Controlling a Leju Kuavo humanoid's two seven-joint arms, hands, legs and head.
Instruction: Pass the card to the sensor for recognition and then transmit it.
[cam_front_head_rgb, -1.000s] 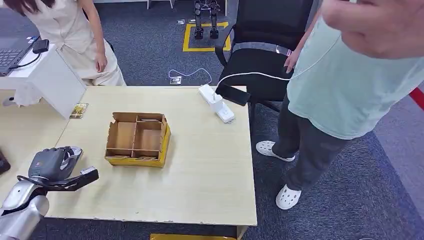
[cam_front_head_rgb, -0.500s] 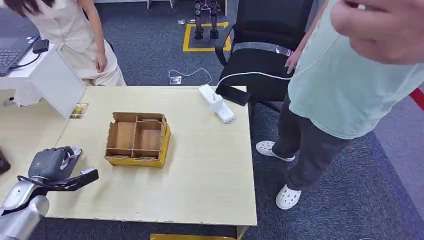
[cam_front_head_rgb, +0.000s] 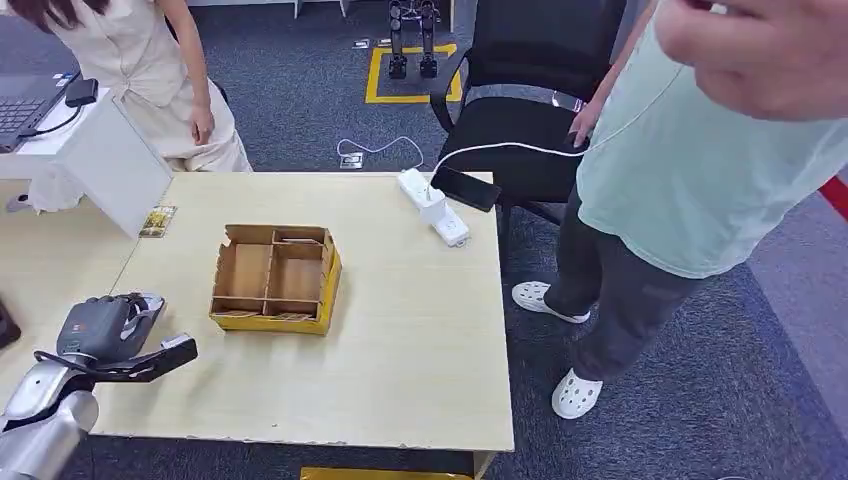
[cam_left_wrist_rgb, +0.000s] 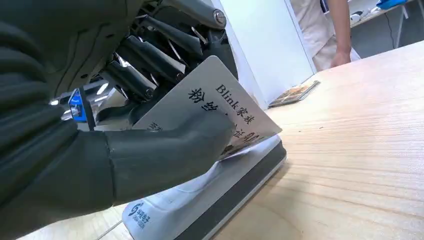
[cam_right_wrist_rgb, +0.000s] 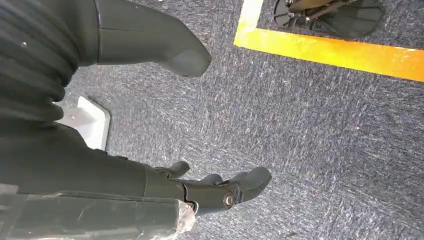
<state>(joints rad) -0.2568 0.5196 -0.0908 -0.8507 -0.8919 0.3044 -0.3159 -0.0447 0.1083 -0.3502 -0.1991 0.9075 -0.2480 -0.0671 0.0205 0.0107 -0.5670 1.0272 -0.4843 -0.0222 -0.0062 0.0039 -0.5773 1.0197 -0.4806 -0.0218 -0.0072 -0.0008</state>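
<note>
While the left hand (cam_left_wrist_rgb: 115, 150) pinches the card (cam_left_wrist_rgb: 210, 107) between its thumb and dark fingers (cam_left_wrist_rgb: 150, 55), the card sits tilted right over the white sensor (cam_left_wrist_rgb: 210, 192) at the left edge of the table (cam_front_head_rgb: 400, 330). It looks thin, light, stiff and smooth, so it could slip; holding it by one end, with the rest left bare, seems best for the sensor and for passing it on. Hanging over the floor, the right hand (cam_right_wrist_rgb: 220, 192) holds nothing, fingers loosely apart.

Two cards (cam_left_wrist_rgb: 210, 100), one sensor (cam_left_wrist_rgb: 210, 200), one cardboard box (cam_front_head_rgb: 275, 280), one power strip (cam_front_head_rgb: 432, 205), one chair (cam_front_head_rgb: 525, 110), two people (cam_front_head_rgb: 690, 170).
</note>
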